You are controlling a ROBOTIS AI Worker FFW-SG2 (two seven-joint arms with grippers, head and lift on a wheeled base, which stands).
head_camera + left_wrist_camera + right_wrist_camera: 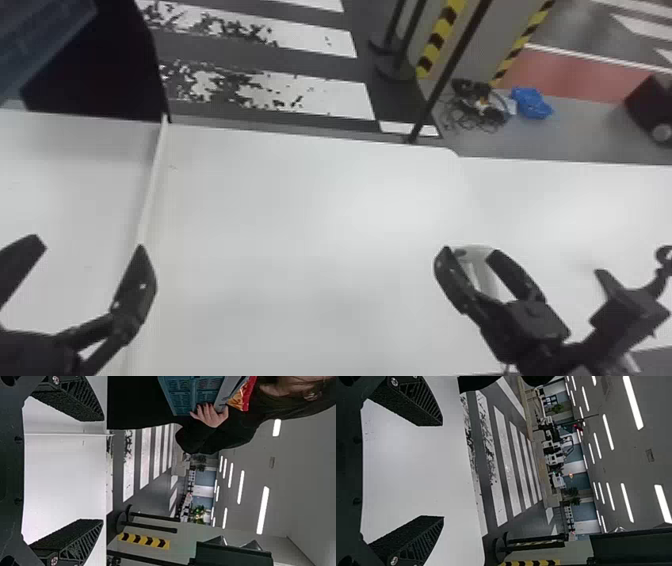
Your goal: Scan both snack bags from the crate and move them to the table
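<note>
1. Two grippers hang above the white table [280, 210], and both have their jaws apart. The left gripper [91, 245], near a narrow pale strip [154, 175] running from the far edge, has nothing between its fingers.
2. The right gripper [470, 252] is nearer the robot than the table's rounded far right corner. In its wrist view, its spread fingers [421, 409] frame bare white tabletop. A pale curved item [481, 267] appears behind them in the head view; what it is, I cannot tell.
3. Beyond the table's far edge, at its left part, a person in dark clothing [107, 60] holds up a blue-green crate [184, 394]. The left wrist view shows a hand [210, 414] on its side.
4. One red snack bag [246, 394], with yellow-orange on its front, pokes out of the crate's open top. I cannot make out a second bag.
5. Past the table are a striped floor [310, 95], dark posts [450, 70], yellow-and-black tape [440, 37] and a blue bundle [532, 103].
</note>
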